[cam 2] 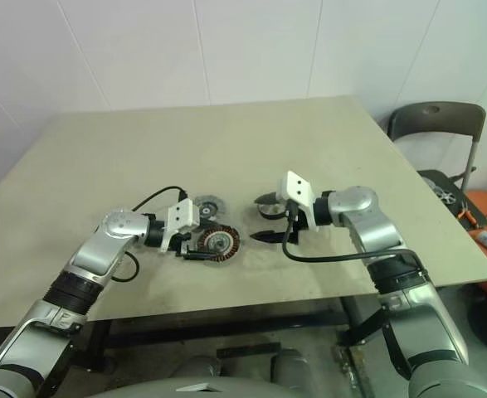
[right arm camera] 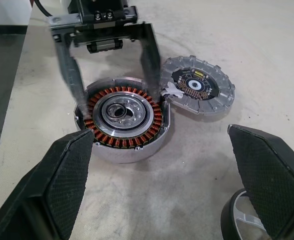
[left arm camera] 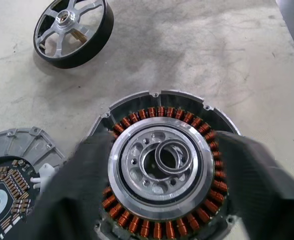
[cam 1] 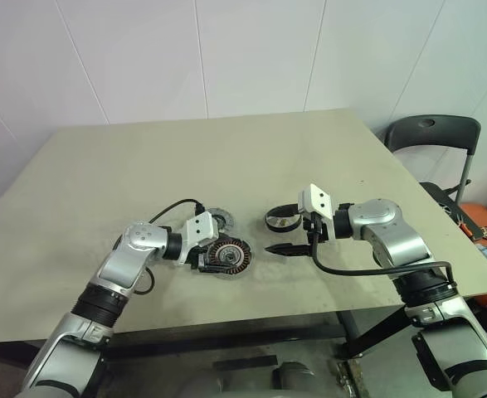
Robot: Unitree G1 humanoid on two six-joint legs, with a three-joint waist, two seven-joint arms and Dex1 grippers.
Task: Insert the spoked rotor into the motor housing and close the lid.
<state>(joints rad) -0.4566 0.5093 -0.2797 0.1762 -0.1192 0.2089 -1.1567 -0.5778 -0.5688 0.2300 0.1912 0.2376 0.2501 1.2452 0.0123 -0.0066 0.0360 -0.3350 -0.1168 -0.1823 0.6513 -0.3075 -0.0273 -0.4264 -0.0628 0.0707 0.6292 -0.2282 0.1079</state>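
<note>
The motor housing point(left arm camera: 159, 175), silver-rimmed with copper windings, lies on the table point(cam 1: 185, 157) with a small loose ring point(left arm camera: 174, 156) in its silver centre. My left gripper point(cam 1: 223, 259) is open, its black fingers point(right arm camera: 151, 57) standing on either side of the housing's rim; whether they touch it I cannot tell. The lid point(right arm camera: 199, 90) lies flat just behind the housing, circuit face up. The spoked rotor point(left arm camera: 71, 30), black-rimmed with silver spokes, rests on the table to the right of the lid. My right gripper point(right arm camera: 159, 137) is open and empty, hovering just in front of the rotor and pointing at the housing.
A dark chair point(cam 1: 432, 137) stands past the table's right edge, with orange items point(cam 1: 485, 222) beside it. The table's front edge point(cam 1: 226, 319) runs close below both arms. A black cable point(cam 1: 172, 207) loops from the left wrist.
</note>
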